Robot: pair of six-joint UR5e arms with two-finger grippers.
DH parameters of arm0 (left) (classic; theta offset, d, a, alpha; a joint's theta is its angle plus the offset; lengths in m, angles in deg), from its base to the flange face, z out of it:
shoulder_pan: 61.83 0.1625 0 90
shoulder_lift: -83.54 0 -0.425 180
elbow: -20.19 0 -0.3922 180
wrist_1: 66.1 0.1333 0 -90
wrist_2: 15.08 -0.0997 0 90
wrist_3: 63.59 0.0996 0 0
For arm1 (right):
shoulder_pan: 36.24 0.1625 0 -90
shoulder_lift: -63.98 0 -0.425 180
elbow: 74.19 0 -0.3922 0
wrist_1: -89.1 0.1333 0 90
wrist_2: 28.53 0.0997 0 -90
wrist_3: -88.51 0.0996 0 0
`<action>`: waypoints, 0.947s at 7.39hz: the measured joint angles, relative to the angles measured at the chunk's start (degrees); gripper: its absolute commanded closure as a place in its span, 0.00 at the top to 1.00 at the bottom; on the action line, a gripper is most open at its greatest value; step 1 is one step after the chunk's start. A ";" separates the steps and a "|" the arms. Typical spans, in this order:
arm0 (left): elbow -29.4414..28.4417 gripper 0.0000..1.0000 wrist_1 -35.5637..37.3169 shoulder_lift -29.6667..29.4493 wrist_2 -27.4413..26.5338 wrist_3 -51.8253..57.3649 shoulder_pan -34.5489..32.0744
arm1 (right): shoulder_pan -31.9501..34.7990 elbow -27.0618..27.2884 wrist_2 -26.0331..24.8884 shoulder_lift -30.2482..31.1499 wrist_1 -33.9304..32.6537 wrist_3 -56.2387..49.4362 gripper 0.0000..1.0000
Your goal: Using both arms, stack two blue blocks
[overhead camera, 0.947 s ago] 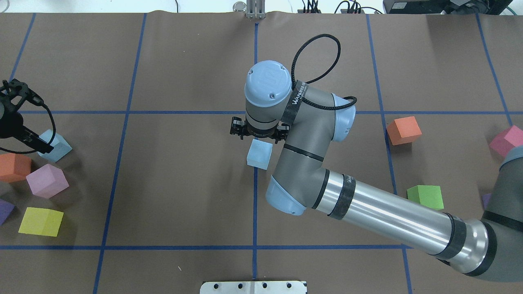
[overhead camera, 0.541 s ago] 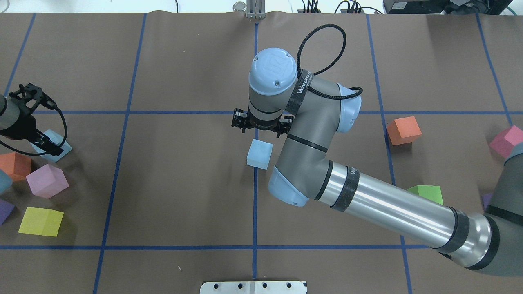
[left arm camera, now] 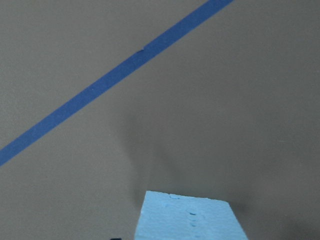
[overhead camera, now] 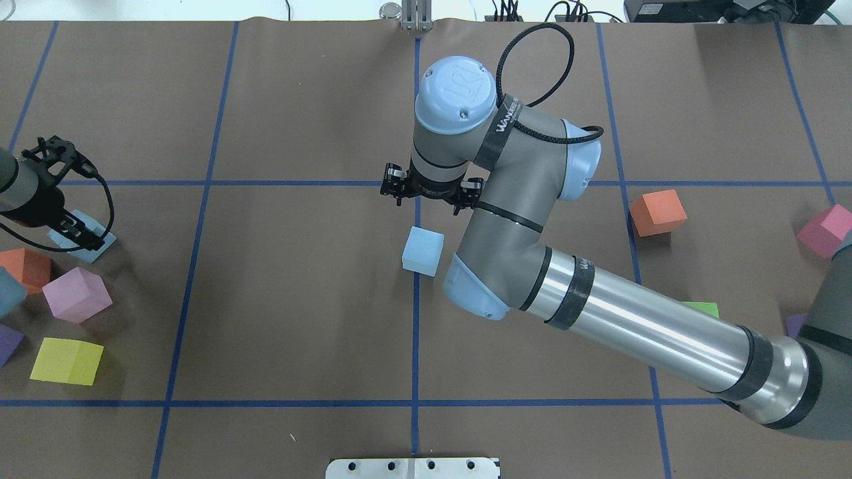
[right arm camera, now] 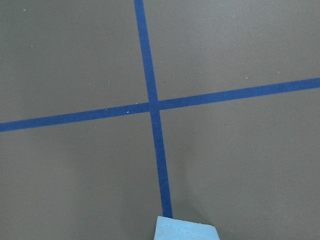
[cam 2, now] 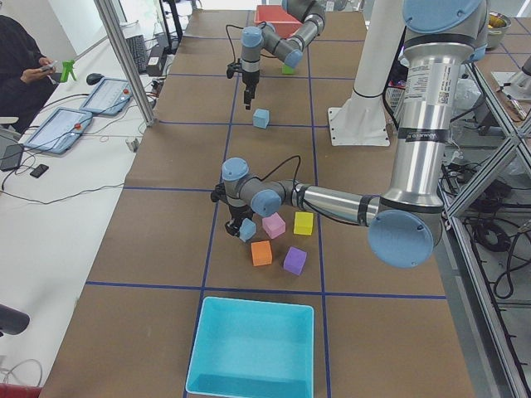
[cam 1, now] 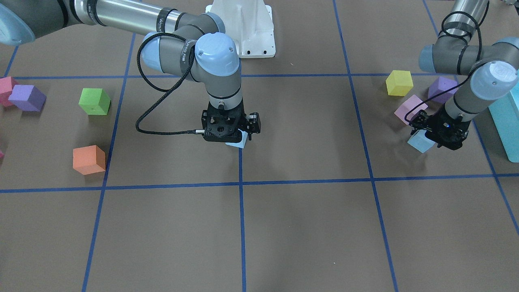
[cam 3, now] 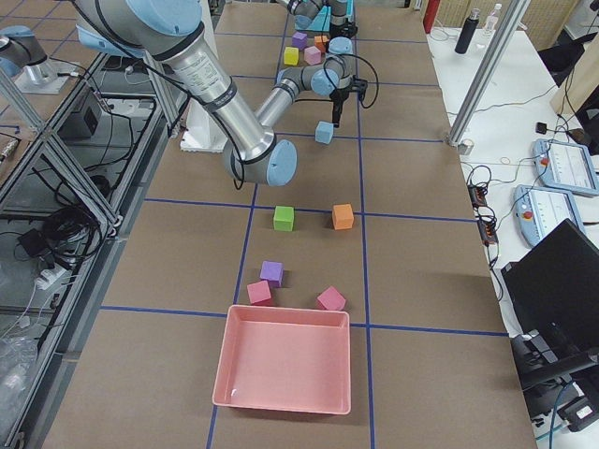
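One blue block (overhead camera: 423, 251) lies flat on the table's centre line, half hidden behind the gripper in the front view (cam 1: 240, 142). My right gripper (overhead camera: 431, 193) hangs above and just beyond it, open and empty; the block's edge (right arm camera: 186, 229) shows at the bottom of the right wrist view. The other blue block (overhead camera: 85, 229) lies at the far left. My left gripper (overhead camera: 73, 234) is down at this block (cam 1: 419, 142), fingers over it. The left wrist view shows its top face (left arm camera: 187, 217) close below. I cannot tell whether the fingers grip it.
Orange (overhead camera: 23, 269), lilac (overhead camera: 76, 294), yellow (overhead camera: 66, 360) and purple (overhead camera: 8, 342) cubes crowd the left block. Orange (overhead camera: 657, 211), pink (overhead camera: 825, 229) and green (overhead camera: 699, 308) cubes lie on the right. A turquoise bin (cam 2: 253, 348) and a pink bin (cam 3: 285, 365) stand at the table's ends.
My right gripper has moved up and away from the centre blue block, which stayed put. My left wrist has shifted a little to the right over the left blue block.
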 measured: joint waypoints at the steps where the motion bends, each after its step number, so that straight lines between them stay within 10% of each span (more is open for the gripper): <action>1: 0.09 0.49 0.31 -0.75 1.02 -1.56 0.01 | 2.95 2.03 2.32 1.26 -0.75 -0.43 1.00; 7: 9.26 0.49 22.96 -20.59 7.18 -27.39 2.39 | 31.64 11.15 14.21 19.80 -11.58 -41.08 1.00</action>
